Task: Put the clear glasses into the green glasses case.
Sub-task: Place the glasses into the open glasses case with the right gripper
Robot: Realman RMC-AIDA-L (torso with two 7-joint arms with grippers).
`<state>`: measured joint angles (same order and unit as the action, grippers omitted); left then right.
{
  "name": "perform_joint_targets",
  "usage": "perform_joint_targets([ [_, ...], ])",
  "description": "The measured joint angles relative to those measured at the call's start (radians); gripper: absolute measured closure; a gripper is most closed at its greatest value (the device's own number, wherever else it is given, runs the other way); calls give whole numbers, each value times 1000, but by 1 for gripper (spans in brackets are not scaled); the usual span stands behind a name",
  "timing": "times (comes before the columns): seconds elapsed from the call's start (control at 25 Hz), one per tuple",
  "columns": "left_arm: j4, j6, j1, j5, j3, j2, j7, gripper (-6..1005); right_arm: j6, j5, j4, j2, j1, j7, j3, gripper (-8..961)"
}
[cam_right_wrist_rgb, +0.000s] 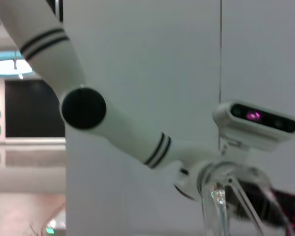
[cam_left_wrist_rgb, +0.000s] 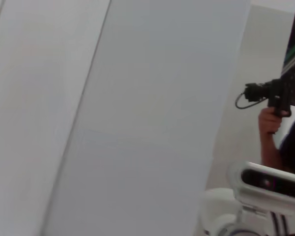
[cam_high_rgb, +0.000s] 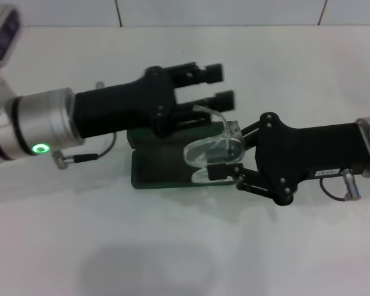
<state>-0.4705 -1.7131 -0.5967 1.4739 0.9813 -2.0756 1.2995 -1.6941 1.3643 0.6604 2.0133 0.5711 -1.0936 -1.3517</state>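
Note:
The green glasses case (cam_high_rgb: 163, 168) lies on the white table at the middle of the head view, its far part hidden under my left arm. My right gripper (cam_high_rgb: 227, 153) reaches in from the right and is shut on the clear glasses (cam_high_rgb: 213, 150), holding them well above the case's right end. In the right wrist view the clear glasses (cam_right_wrist_rgb: 221, 196) show as a faint frame close to the camera. My left gripper (cam_high_rgb: 219, 85) hangs over the far side of the case, fingers (cam_high_rgb: 213, 71) spread, nothing between them.
The white table (cam_high_rgb: 172, 246) runs on toward me and to the far wall (cam_high_rgb: 234, 11). The left wrist view shows a wall panel (cam_left_wrist_rgb: 137, 118), a person holding a camera (cam_left_wrist_rgb: 273, 98) and my right arm's wrist camera.

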Motion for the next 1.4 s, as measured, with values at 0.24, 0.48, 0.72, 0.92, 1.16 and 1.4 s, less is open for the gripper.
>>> perform_joint_targets([
  [0.24,0,11,89,0,-204,12,-65,406,125,90,182,-2,-100,-18,-4,836],
  [0.48,-3,42,166,0,-357,22,-88,407,460,243,480,8,-186,-194,-203,837],
  [0.72,-4,46,184,2,-370,24,-89,408,663,449,598,10,-168,-378,-381,837],
  [0.92,-5,62,177,4,-370,24,-89,409,761,532,611,11,-141,-436,-484,836],
  [1.16,-5,92,159,11,-365,28,-85,410,869,557,600,13,-129,-438,-577,837],
  [1.4,-5,98,152,14,-363,28,-80,411,959,592,593,15,-125,-448,-641,836],
])
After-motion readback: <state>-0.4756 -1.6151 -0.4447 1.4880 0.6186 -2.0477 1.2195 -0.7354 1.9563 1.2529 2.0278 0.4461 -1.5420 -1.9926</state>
